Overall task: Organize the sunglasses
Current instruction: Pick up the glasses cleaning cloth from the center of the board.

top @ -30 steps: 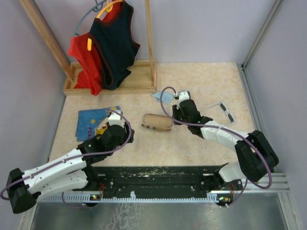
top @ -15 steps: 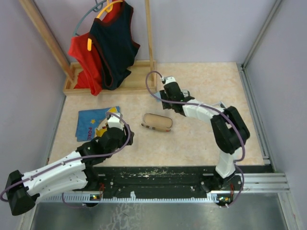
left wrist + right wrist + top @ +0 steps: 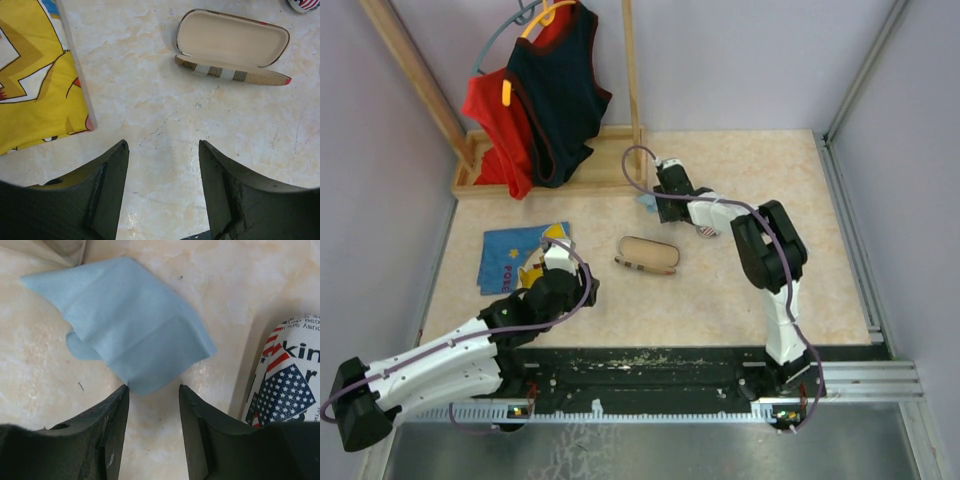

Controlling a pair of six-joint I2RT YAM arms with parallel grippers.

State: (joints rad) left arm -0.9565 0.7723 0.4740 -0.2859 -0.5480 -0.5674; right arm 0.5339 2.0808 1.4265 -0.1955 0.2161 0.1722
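Sunglasses: neither pair shows in any view, so I cannot place them. Right gripper [image 3: 152,395], jaws parted and empty, hangs over the near corner of the light-blue cloth [image 3: 125,335], beside the flag-print case [image 3: 285,385]. Left gripper [image 3: 162,150], jaws wide and empty, faces the open plaid case [image 3: 232,45]. I judge the cloth is next: descend straight, pinch one corner only, clear of the case.

Our left arm [image 3: 440,355] lies low, stretched forward and angled toward the middle. Our left hand [image 3: 161,150] tips downward, its two dark fingers [image 3: 112,185] spread with nothing between them. Our right arm [image 3: 775,265] rises from its base, folds sharply at the elbow and reaches far out to the left, where our right hand [image 3: 152,390] points down with fingers parted, gripping nothing.
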